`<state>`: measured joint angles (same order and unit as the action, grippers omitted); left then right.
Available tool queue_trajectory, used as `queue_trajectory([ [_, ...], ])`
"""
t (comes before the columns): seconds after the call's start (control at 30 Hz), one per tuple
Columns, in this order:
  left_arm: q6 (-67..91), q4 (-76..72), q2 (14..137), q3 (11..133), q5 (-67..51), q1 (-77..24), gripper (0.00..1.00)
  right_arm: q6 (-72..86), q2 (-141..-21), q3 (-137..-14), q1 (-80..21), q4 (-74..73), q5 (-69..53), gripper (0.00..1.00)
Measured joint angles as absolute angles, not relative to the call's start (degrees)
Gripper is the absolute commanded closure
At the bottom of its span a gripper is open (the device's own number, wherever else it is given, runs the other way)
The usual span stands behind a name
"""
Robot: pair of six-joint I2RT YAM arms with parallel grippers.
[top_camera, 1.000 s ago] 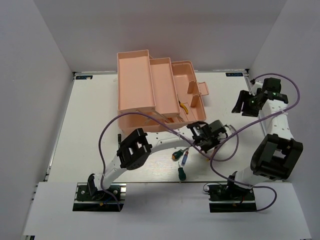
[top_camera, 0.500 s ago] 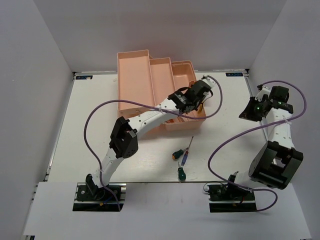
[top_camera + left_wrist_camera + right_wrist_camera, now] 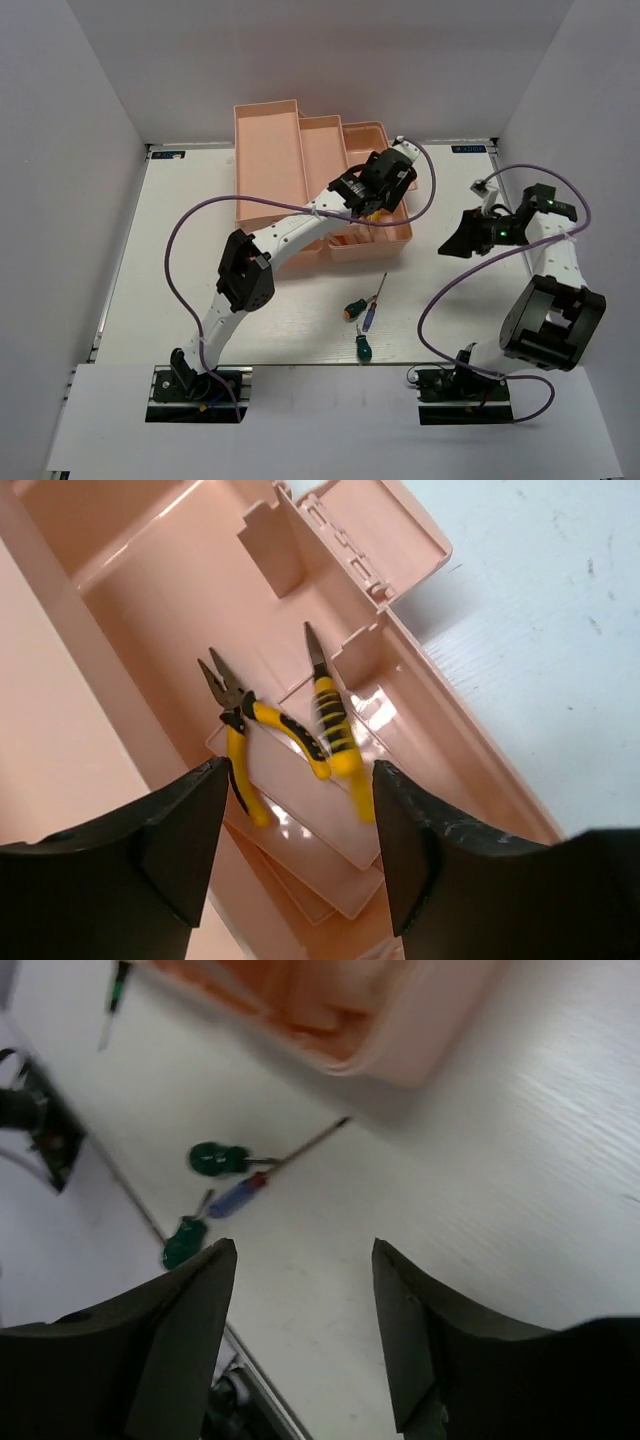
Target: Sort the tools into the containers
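Note:
The salmon-pink toolbox [image 3: 270, 160] stands open at the back of the table. My left gripper [image 3: 385, 182] hovers over its right compartment [image 3: 150, 600], open and holding nothing. Below it lie two yellow-and-black pliers: one [image 3: 240, 732] at rest, the other [image 3: 335, 725] blurred beside it. My right gripper [image 3: 465, 236] hangs open above the table, to the right of the box. Two green stubby screwdrivers [image 3: 352, 310] [image 3: 362, 347] and a blue-handled one [image 3: 370, 316] lie in front of the box; the right wrist view shows them too [image 3: 218, 1158] [image 3: 185, 1242] [image 3: 240, 1195].
A thin black-green screwdriver [image 3: 117, 990] lies on the table beyond the box corner [image 3: 400, 1020] in the right wrist view. The left arm's purple cable [image 3: 200, 225] loops over the table's left half. White walls enclose the table.
My left gripper has carried a pair of pliers from the table up over the toolbox, then opened and let it drop in. My right gripper swung left toward the table's middle and opened.

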<state>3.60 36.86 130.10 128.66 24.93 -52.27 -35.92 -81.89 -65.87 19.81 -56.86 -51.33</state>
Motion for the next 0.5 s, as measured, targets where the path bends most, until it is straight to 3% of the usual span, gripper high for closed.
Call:
queue_trajectory([
  [0.03,3.64,36.84,130.1,129.14,24.82,-52.31,0.31,-39.68,-82.61,-66.06,18.68,-59.37,-53.28,0.49],
  [0.07,3.6,36.84,130.08,129.62,24.84,-52.42,0.51,-43.2,-83.33,-66.13,17.15,-62.11,-54.96,0.58],
  [0.1,3.95,36.82,129.86,130.15,24.88,-52.64,0.66,-46.83,-83.79,-66.08,15.38,-64.58,-56.23,0.75],
  [0.17,3.95,37.32,128.73,130.23,25.1,-52.95,0.93,-53.15,-83.59,-65.04,10.98,-67.66,-57.8,0.82],
  [0.2,3.97,37.19,127.52,129.19,24.82,-53.15,0.95,-56.51,-83.0,-63.66,8.19,-68.55,-58.48,0.8],
  [0.27,4.38,37.23,121.67,122.32,23.81,-53.52,0.9,-62.46,-80.16,-58.54,2.15,-68.88,-58.63,0.65],
  [0.3,4.64,36.86,117.54,116.99,23.22,-53.82,0.81,-65.12,-78.04,-55.05,-1.54,-68.58,-58.7,0.44],
  [0.4,8.01,36.27,100.2,95.88,20.95,-54.54,0.41,-70.76,-70.78,-45.25,-11.31,-64.01,-56.6,0.34],
  [0.5,13.23,35.86,84.4,77.84,17.56,-55.22,0.32,-74.85,-67.09,-40.23,-16.47,-58.19,-52.95,0.27],
])
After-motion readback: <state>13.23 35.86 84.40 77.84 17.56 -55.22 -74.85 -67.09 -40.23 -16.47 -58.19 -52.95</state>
